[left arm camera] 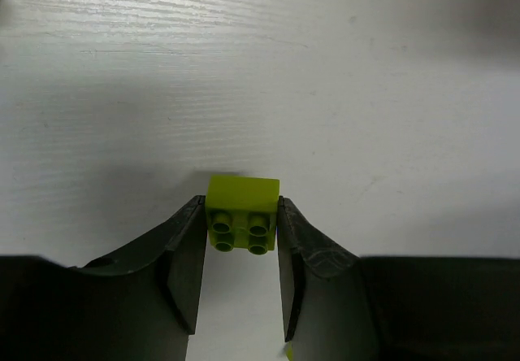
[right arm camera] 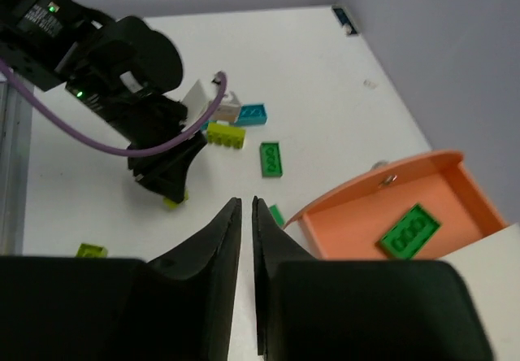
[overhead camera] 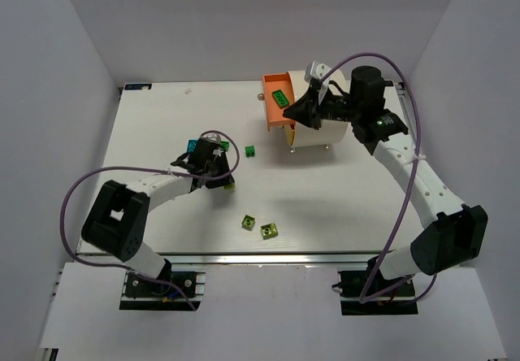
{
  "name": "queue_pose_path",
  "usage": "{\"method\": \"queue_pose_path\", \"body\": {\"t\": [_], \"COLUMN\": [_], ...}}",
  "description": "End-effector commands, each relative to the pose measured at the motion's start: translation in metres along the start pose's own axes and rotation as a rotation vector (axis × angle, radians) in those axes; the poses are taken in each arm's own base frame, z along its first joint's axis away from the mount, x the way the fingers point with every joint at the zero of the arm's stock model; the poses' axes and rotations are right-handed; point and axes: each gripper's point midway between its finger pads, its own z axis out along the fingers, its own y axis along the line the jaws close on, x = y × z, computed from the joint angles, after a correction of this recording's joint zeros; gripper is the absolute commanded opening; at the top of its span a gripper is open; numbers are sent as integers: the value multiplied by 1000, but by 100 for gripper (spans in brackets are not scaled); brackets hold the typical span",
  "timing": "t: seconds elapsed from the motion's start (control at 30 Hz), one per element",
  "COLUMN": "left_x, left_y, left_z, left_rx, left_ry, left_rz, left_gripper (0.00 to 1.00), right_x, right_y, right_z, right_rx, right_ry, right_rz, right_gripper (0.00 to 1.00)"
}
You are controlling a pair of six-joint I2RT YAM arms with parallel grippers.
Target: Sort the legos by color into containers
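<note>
My left gripper (left arm camera: pixel 241 224) is shut on a lime brick (left arm camera: pixel 242 215), low over the white table; it also shows in the top view (overhead camera: pixel 226 182). My right gripper (right arm camera: pixel 246 204) is shut and empty, held above the table beside the orange container (right arm camera: pixel 382 206); in the top view it (overhead camera: pixel 297 114) is at the container's near edge. The container (overhead camera: pixel 276 115) holds one green brick (right arm camera: pixel 410 231). On the table lie two green bricks (overhead camera: pixel 251 150), a teal brick (overhead camera: pixel 193 145) and three lime bricks (overhead camera: pixel 249 223) (overhead camera: pixel 269 231).
The cream-white drum body (overhead camera: pixel 323 133) lies to the right of the orange opening at the back right. In the right wrist view a flat green brick (right arm camera: pixel 270 158), a teal brick (right arm camera: pixel 250 115) and a lime brick (right arm camera: pixel 225 135) lie beside the left arm. Grey walls surround the table (overhead camera: pixel 162 117).
</note>
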Motion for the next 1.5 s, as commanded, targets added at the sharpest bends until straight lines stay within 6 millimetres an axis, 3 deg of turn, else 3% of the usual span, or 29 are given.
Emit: {"method": "queue_pose_path", "body": {"t": [0.0,0.07,0.13,0.17,0.2,0.3,0.4,0.6,0.7,0.73,0.77,0.87,0.97,1.1,1.13,1.17,1.2,1.23,1.27,1.3,1.37,1.4,1.43,1.47], "left_x": [-6,-9,-11,-12,-15,-18,-26,-54,-75,-84,-92,-114,-136,-158,-161,-163,-162,-160,-160,-154,-156,-157,-156,-158], "left_y": [6,3,1,1,-1,-3,-7,-26,-46,-54,-60,-82,-104,-122,-122,-123,-121,-120,-117,-111,-102,-86,-78,-63], "left_z": [5,10,12,13,13,12,7,-11,-23,-26,-31,-40,-46,-43,-41,-41,-36,-35,-34,-31,-39,-39,-46,-46], "left_rx": [-79,-84,-82,-84,-83,-84,-80,-33,40,70,110,193,278,336,326,326,317,312,298,277,238,174,143,70], "left_ry": [33,45,46,47,43,45,29,-56,-118,-148,-164,-231,-291,-339,-343,-345,-337,-330,-333,-322,-353,-373,-391,-420], "left_rz": [38,41,41,41,41,38,38,24,11,-3,-17,-34,-47,-53,-54,-56,-59,-71,-76,-82,-93,-109,-113,-129], "left_gripper": [9,11,20,25,40,58,63,63,45,37,21,0,0,0,0,0,0,0,0,0,0,6,27,40], "right_x": [9,16,21,21,26,32,35,43,47,49,51,54,56,54,56,38,33,45,43,29,41,40,44,49], "right_y": [8,14,15,16,17,19,21,27,32,34,35,37,36,20,13,5,-1,-4,-7,-17,-19,-16,-14,-9], "right_z": [-7,-10,-12,-14,-14,-17,-18,-22,-24,-25,-25,-26,-25,-20,-13,-4,2,16,24,29,44,50,54,55], "right_rx": [8,12,21,29,31,44,51,48,39,35,34,32,39,100,105,122,129,113,111,133,117,106,91,74], "right_ry": [14,25,34,35,42,54,60,72,77,78,80,82,88,102,110,94,97,135,144,134,166,171,178,194], "right_rz": [-16,-6,2,0,6,15,16,12,15,17,18,21,17,-2,1,-34,-35,-2,2,-13,15,13,13,17], "right_gripper": [18,20,22,25,27,34,40,41,26,14,9,0,0,0,0,0,0,0,0,0,0,0,0,0]}}
